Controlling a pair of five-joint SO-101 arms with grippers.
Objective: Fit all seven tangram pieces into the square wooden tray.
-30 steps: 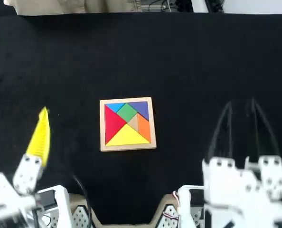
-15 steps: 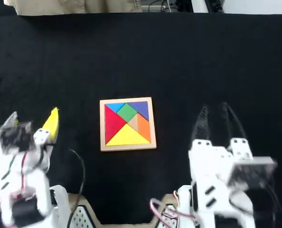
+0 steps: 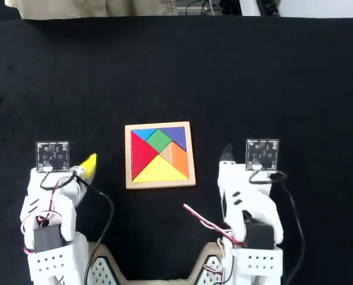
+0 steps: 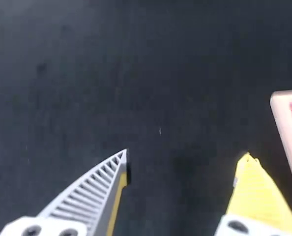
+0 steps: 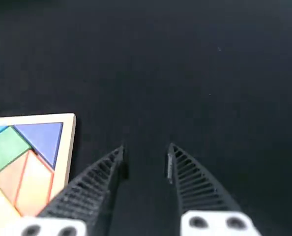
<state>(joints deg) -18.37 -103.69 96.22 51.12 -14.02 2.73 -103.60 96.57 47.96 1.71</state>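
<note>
Tangram pieces (image 3: 160,155) – all inside wooden tray (image 3: 128,155)

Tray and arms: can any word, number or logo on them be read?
None can be read.
The tray and its pieces carry no print.
The left arm's board and the right arm's board show marks too small to read.

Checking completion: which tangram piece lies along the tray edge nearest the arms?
The yellow triangle, long side along the tray rim there; the red triangle sits left.
</note>
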